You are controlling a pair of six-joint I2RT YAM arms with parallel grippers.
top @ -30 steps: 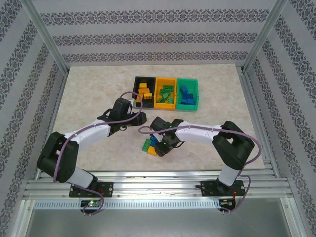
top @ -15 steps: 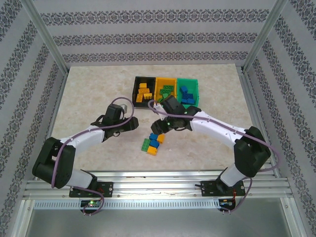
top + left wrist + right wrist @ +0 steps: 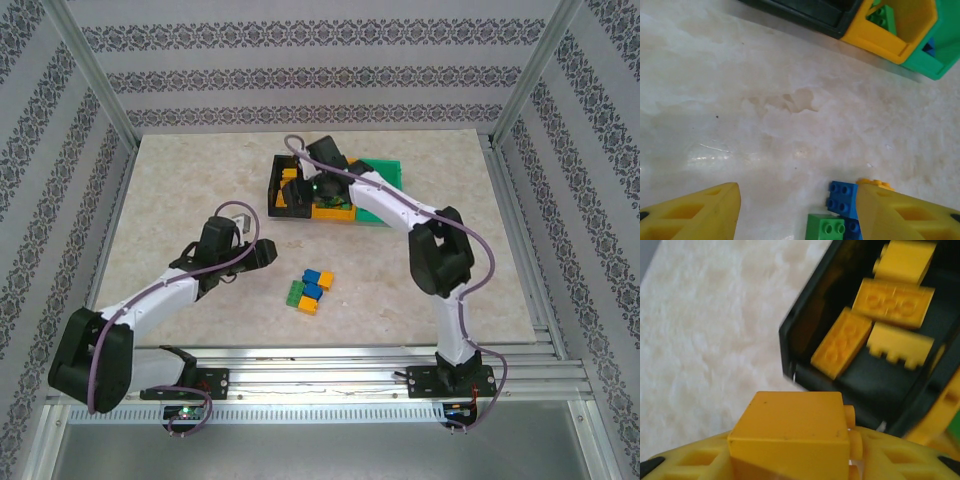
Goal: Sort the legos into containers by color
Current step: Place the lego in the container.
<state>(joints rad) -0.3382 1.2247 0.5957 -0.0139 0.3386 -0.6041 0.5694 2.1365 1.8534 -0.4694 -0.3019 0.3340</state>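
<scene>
My right gripper (image 3: 299,189) hangs over the near left corner of the black container (image 3: 276,182), shut on a yellow lego (image 3: 790,425) that fills the space between its fingers. In the right wrist view several yellow legos (image 3: 892,302) lie on the black container's floor (image 3: 875,380). The yellow-orange container (image 3: 342,212) holds green legos, and the green container (image 3: 386,172) stands at the right end. A small pile of blue, green and yellow legos (image 3: 311,291) lies on the table. My left gripper (image 3: 262,255) is open just left of it, with a blue lego (image 3: 842,197) and a green lego (image 3: 825,227) by its right finger (image 3: 900,215).
The three containers stand in a row at the back middle of the marble tabletop (image 3: 190,190). The right arm (image 3: 400,205) stretches across the yellow-orange and green containers. Metal frame posts and patterned walls close in the sides; a rail (image 3: 320,375) runs along the near edge.
The right arm has swung from the pile up to the black container, carrying the yellow lego. The left gripper has drawn back to the near left, away from the containers.
</scene>
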